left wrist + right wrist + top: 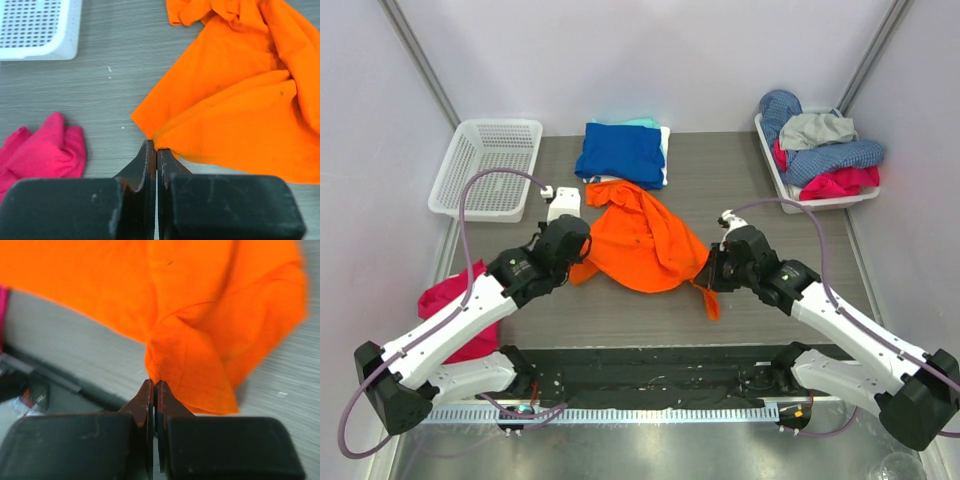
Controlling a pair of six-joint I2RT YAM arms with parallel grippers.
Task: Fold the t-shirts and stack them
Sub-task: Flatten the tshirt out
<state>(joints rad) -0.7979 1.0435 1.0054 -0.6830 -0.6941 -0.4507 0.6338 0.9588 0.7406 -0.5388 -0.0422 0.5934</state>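
Orange t-shirt [645,240] | laid crumpled on table [750,185] centre, just beside folded blue t-shirt [620,153] | left gripper [154,150] and right gripper [154,386] each clamped tight on one corner | advised: corners to be drawn apart evenly, cloth kept taut before folding.

Tool [156,150] tight on orange t-shirt [240,100]

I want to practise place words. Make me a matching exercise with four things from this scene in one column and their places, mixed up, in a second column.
Things:
1. orange t-shirt
2. blue t-shirt
3. white basket
4. pink cloth

Places:
A. at the back left
B. in the middle, pinched by the left gripper and the right gripper
C. folded, at the back centre
D. at the near left

Pairs: 1-B, 2-C, 3-A, 4-D
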